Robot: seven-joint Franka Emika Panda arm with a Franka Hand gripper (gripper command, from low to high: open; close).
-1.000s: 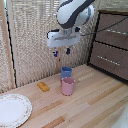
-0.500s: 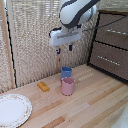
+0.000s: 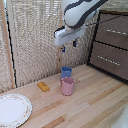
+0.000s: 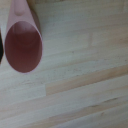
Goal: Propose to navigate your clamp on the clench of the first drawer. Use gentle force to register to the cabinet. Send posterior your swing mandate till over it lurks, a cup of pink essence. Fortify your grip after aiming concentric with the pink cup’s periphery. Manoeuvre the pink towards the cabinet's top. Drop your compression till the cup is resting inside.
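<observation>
The large dark brown wooden cabinet (image 3: 111,42) sits at three o'clock. The blue-tipped gripper (image 3: 68,46) hangs fully open and empty, high above the small pink plastic cup (image 3: 67,86) on the worktop (image 3: 90,105). Descending off-centre risks toppling it, or catching the nearby blue cup (image 3: 66,72) at twelve o'clock.

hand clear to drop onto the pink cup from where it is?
Probably yes. The hand hangs above the pink cup with open air between; the blue cup right behind it is the only crowding.

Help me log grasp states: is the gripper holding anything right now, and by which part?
Nothing is held. The gripper hangs above the pink cup, which stands free on the table.
</observation>
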